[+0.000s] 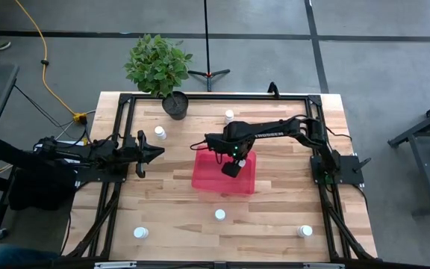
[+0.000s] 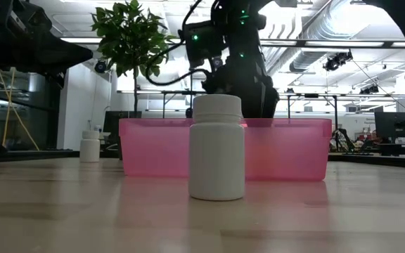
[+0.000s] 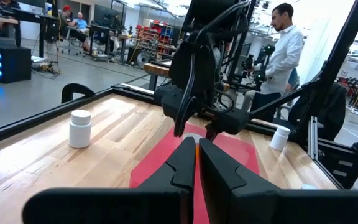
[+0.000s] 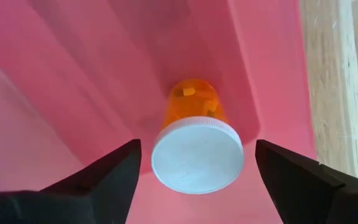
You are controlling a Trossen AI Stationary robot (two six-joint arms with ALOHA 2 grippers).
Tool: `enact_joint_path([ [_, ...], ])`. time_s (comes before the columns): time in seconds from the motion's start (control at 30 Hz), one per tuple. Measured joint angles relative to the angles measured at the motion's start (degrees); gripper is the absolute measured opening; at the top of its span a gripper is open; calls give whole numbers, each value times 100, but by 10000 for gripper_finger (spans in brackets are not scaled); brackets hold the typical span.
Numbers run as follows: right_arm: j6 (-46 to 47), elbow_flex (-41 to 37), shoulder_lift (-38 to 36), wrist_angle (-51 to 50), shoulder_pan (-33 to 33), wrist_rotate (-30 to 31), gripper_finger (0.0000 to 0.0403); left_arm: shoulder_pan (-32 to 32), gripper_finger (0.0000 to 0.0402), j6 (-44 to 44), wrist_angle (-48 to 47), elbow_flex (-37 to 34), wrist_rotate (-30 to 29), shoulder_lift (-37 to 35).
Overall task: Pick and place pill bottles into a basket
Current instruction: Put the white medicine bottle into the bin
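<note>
The pink basket sits at the table's middle. My right gripper hangs over it, open. In the right wrist view an orange bottle with a white cap is inside the basket, between the spread fingers and clear of both, cap facing the camera. White bottles stand on the table at the far side, the far left and the near middle, the last also in the low view. My left gripper waits shut at the table's left.
Two more white bottles stand near the front edge, at the left and the right. A potted plant stands at the far edge. A black frame rims the table. A person stands beyond the table.
</note>
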Motion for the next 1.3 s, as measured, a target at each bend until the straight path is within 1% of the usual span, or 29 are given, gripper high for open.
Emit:
enact_joint_path([
  [0.23,-10,768,-20,-19,0,256,307,0,58,0,0,0,0,-1],
  [0.43,-24,1298,-24,-6,-11,782,307,0,58,-42,1,-1,2,0],
  [0.57,-23,1374,-26,61,-9,879,307,1,58,-43,-1,-1,24,0],
  [0.67,-125,1312,-97,366,51,1059,307,0,58,-44,0,-2,37,-1],
  [0.73,-180,1281,-205,627,73,1054,307,0,58,-44,1,-2,37,-1],
  [0.8,-184,1230,-349,809,76,940,307,0,58,-44,-1,0,35,-1],
  [0.97,-362,1119,-702,1045,27,1006,307,0,58,-41,-1,-1,33,0],
  [1.03,-421,983,-882,1317,23,1008,307,0,58,-22,0,-2,30,-1],
  [1.13,-411,516,-1229,1944,41,900,307,0,58,-18,1,0,23,-2],
  [1.3,-398,-786,-2018,3229,42,800,307,0,58,-22,2,-1,11,0],
])
